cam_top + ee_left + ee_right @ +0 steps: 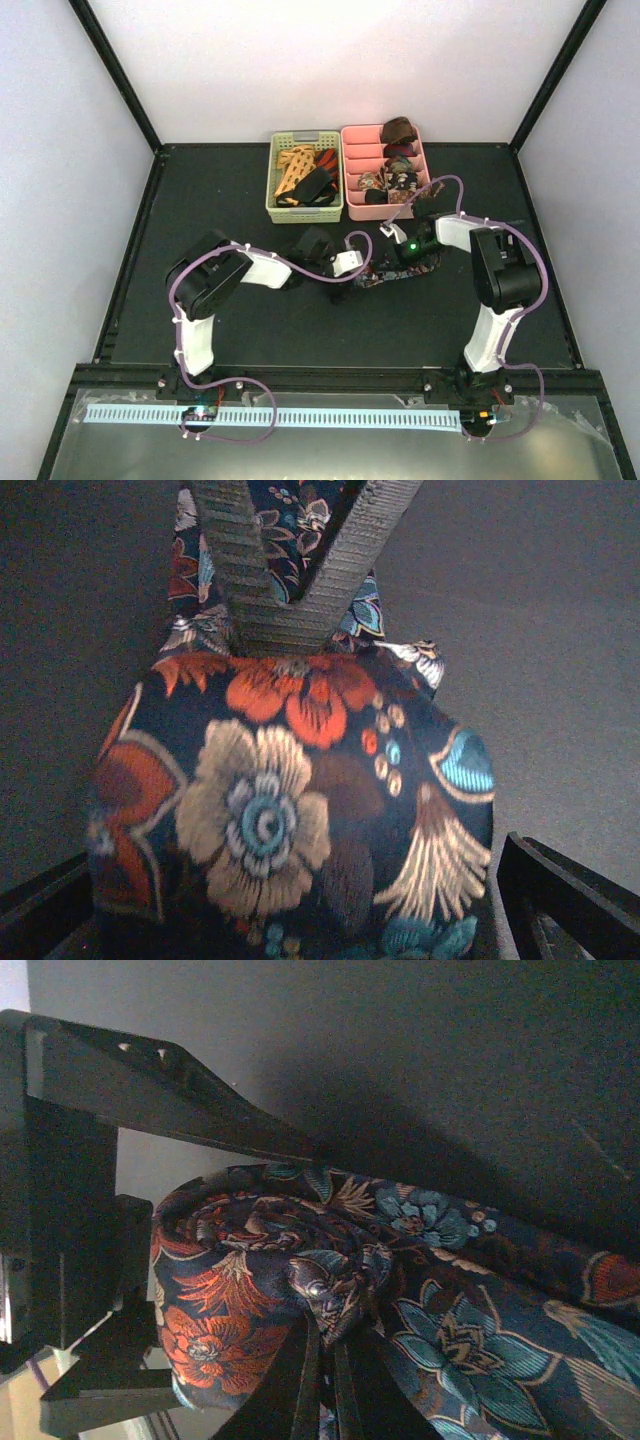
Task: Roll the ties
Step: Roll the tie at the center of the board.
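We see the floral tie (396, 271) part-coiled on the surface (330, 335), just on the near side of the pink tray (385, 211). The right end effector (325, 1360) pinches the coil's centre. The left end effector (300, 920) is spread wide, one finger either side of the coil. Other ties (397, 158) sit rolled in the tray.
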